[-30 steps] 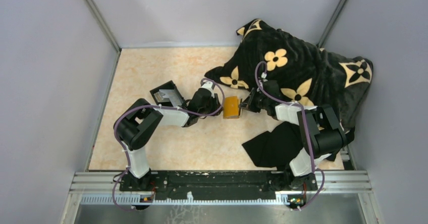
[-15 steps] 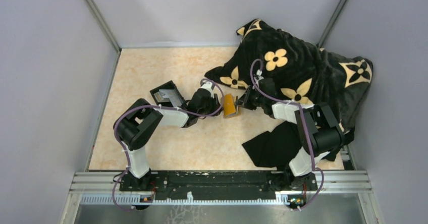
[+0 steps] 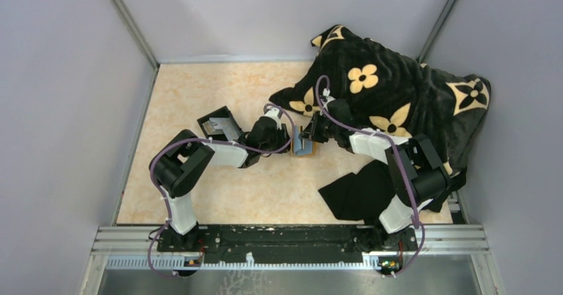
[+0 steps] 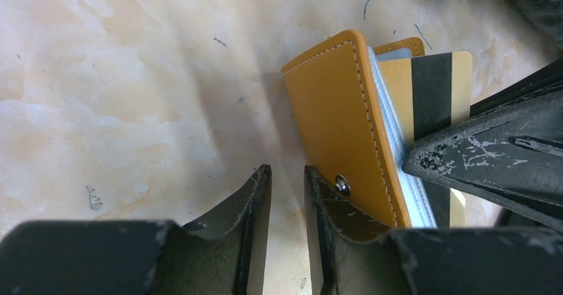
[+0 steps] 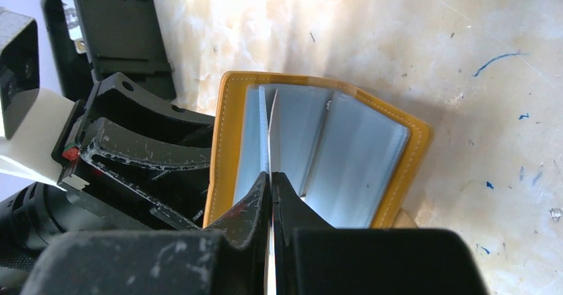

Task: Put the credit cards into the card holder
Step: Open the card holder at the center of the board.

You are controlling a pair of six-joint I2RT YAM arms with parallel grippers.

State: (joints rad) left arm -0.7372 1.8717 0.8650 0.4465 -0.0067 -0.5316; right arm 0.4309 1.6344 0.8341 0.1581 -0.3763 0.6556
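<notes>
Orange leather card holder [image 5: 222,149] stands open on the counter [image 4: 133,76] because my left claw [image 4: 287,173], a little open and empty, props it up. My right claw [image 5: 271,177] pinches a gold card [image 4: 431,96] thin edge first, so it can slide in.

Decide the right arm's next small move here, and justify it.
Probably push the golden card slightly deeper: the right gripper, jaws shut on it, has its edge between pale pockets of the card holder, yet part of it sticks out. The left gripper rests against the open cover.
</notes>
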